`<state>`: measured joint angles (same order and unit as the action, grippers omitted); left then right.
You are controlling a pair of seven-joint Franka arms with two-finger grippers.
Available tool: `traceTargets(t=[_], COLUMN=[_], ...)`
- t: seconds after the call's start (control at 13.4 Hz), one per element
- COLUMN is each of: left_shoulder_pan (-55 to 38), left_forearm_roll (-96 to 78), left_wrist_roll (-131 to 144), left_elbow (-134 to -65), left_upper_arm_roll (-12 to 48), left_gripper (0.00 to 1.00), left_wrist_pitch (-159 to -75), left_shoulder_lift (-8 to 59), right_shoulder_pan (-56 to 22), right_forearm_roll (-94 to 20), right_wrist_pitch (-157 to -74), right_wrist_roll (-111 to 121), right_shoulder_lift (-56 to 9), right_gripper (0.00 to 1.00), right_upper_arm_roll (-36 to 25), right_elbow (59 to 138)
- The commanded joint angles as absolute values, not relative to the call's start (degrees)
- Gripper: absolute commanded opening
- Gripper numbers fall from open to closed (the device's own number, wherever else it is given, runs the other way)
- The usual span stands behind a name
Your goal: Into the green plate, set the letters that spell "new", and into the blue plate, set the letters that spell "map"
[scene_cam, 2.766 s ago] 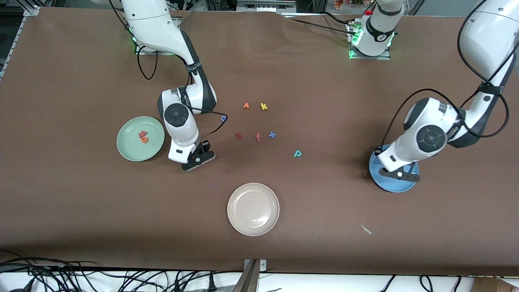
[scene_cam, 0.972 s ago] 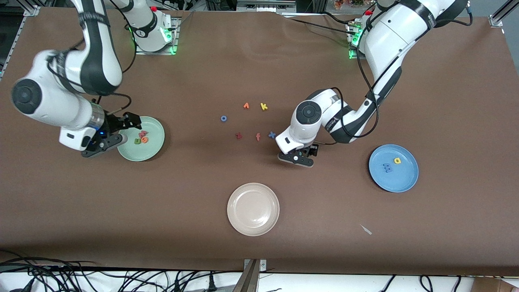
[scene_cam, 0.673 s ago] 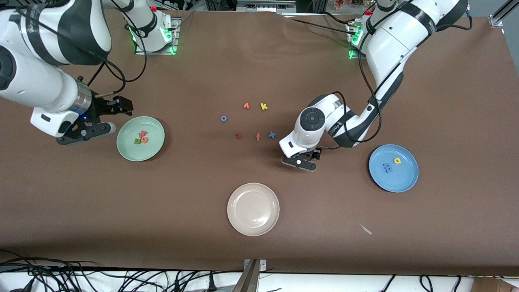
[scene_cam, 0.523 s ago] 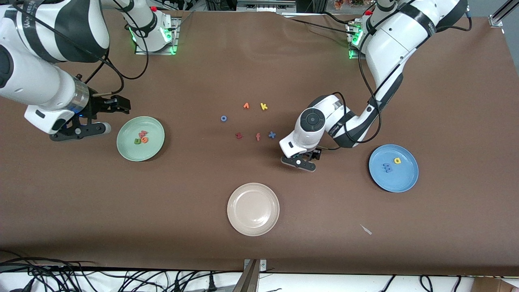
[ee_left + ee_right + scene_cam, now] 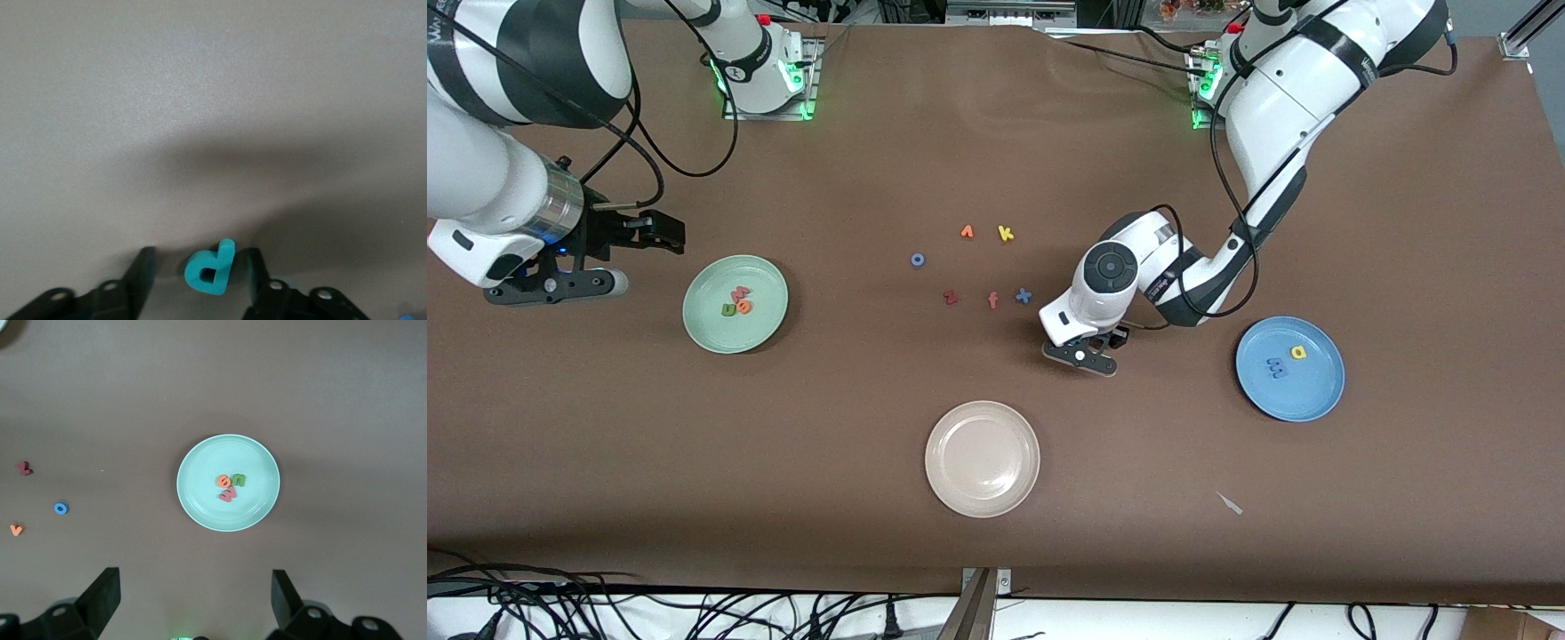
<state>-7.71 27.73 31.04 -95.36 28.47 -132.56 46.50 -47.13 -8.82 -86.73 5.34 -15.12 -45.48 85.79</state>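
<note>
The teal p (image 5: 208, 270) lies on the table between the fingers of my left gripper (image 5: 199, 253), which is open with a gap on each side of the letter. From the front my left gripper (image 5: 1085, 347) hides the p. The blue plate (image 5: 1307, 391) holds the blue m (image 5: 1274, 366) and yellow a (image 5: 1298, 352). The green plate (image 5: 716, 329) holds the green n (image 5: 729, 309), orange e (image 5: 744, 308) and pink w (image 5: 739, 292). My right gripper (image 5: 649, 258) hangs open and empty beside that plate (image 5: 200, 500), toward the right arm's end.
A beige-white plate (image 5: 983, 459) sits nearer the front camera. Loose letters lie mid-table: orange one (image 5: 967, 232), yellow k (image 5: 1006, 234), blue o (image 5: 917, 260), dark red one (image 5: 951, 297), coral f (image 5: 993, 300), blue x (image 5: 1024, 296). A pale scrap (image 5: 1230, 503) lies near the front edge.
My left gripper's fingers have come down around the teal p. My right gripper has pulled away from the green plate toward the right arm's end of the table.
</note>
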Motion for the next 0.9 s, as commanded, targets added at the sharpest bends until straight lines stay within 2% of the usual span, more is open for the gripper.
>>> traceTargets(t=[0.0,0.22,0.37,0.52,0.67,0.82], left_shoulder_pan=[-8.0,-8.0,-6.8,-4.1,-0.2,5.5], left_forearm_roll=[26.3,26.1,26.0,24.1,23.9,23.6], left_wrist_roll=[28.7,28.8,28.8,28.5,27.1,19.4], left_elbow=[-93.8,-93.8,-92.9,-90.6,-89.3,-89.6], left_upper_arm_roll=[28.2,28.2,28.4,29.9,31.4,32.3], left_gripper=[0.31,0.00,0.00,0.00,0.00,0.00], left_wrist_pitch=[-132.0,-132.0,-131.5,-125.5,-119.8,-114.4], left_shoulder_lift=[47.8,48.2,47.6,46.2,44.2,41.0], right_shoulder_pan=[-32.8,-20.0,-12.1,-3.3,0.1,0.5], right_forearm_roll=[-7.5,-3.2,0.1,-0.1,-0.2,-0.9], right_wrist_pitch=[-86.4,-87.1,-91.0,-95.2,-97.5,-97.5], right_wrist_roll=[4.4,-1.5,-10.5,-11.0,-9.6,-6.7], right_shoulder_lift=[-11.4,-6.6,-2.5,0.4,1.5,2.4], right_gripper=[1.00,1.00,1.00,1.00,1.00,1.00], right_upper_arm_roll=[-30.0,-16.0,-5.3,1.6,2.7,0.5], right_elbow=[85.4,90.1,95.8,99.3,98.5,98.5])
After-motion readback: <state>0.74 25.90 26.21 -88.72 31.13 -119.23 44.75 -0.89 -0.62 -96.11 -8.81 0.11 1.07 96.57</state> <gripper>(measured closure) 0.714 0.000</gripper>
